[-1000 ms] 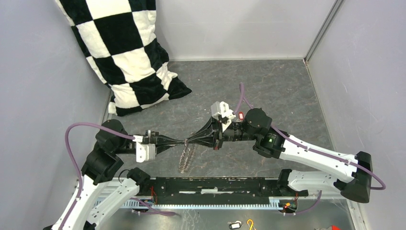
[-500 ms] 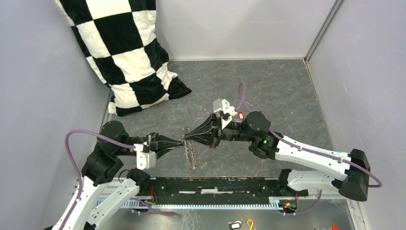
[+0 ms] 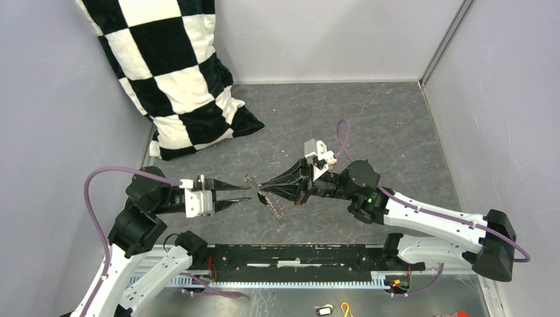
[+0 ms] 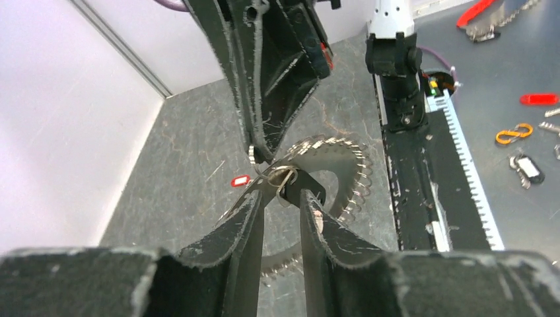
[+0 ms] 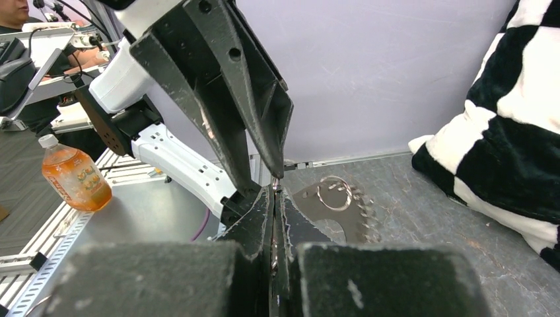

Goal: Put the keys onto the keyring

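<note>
No lettering can be made out anywhere from here. The orange drink bottle [image 5: 68, 177] off to the side carries a printed label, but it is too blurred to read. The small tag [image 4: 528, 169] shows nothing legible.

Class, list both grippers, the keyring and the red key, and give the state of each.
left gripper: open.
right gripper: shut on the keyring.
keyring: off the table, hanging from the right gripper.
red-headed key: lying on the table, not on the keyring.
</note>
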### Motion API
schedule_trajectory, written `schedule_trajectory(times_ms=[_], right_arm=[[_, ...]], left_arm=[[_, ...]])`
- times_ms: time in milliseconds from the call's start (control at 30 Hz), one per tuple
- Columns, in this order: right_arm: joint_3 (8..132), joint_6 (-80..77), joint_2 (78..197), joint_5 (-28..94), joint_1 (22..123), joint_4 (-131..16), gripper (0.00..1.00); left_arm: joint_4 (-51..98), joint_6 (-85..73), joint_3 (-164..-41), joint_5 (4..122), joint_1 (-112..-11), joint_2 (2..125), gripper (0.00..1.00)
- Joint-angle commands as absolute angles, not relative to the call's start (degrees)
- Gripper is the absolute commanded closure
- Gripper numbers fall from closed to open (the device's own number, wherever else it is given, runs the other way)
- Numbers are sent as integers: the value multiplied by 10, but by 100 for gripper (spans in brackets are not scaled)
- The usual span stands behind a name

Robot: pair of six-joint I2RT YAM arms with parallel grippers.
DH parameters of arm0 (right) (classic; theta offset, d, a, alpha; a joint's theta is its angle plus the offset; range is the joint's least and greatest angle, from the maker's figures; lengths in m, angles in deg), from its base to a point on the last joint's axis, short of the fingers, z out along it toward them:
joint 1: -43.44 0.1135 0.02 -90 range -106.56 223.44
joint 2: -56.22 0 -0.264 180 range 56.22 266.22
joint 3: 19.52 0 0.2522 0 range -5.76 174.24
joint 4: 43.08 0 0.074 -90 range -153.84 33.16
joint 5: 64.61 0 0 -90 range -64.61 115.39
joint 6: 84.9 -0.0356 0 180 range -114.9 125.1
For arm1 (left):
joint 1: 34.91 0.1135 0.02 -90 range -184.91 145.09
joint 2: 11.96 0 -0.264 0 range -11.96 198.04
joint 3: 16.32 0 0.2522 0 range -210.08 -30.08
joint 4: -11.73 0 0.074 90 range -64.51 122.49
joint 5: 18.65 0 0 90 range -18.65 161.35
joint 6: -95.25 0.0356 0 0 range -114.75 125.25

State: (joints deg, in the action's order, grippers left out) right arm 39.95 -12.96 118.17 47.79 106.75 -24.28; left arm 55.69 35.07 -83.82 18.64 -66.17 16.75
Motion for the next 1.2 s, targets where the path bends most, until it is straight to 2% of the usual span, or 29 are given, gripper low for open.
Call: schedule_trajectory(times_ms=[0,233,567,767,933,967,1033,1167], right_arm=[[396,-121,1159,470,1067,-191,100],[421,-92,1163,482,1068,-230,100],[426,-77,1164,485,1068,-240,100],[429,-76,1162,483,1068,-245,100],[432,-75,1163,483,1068,-249,100],[433,-73,1163,482,1068,-251,100],[435,-71,1164,482,1068,-258,100],[451,-57,1163,485,1068,-298,100]], left_arm=[[491,207,-845,232,-662,165,69],[441,71,-839,234,-662,207,72],[510,126,-866,184,-662,251,71],[517,141,-866,168,-662,249,77],[529,146,-867,149,-662,251,77],[533,149,-868,145,-662,252,82],[539,154,-871,145,-662,254,97],[555,164,-884,170,-662,258,98]])
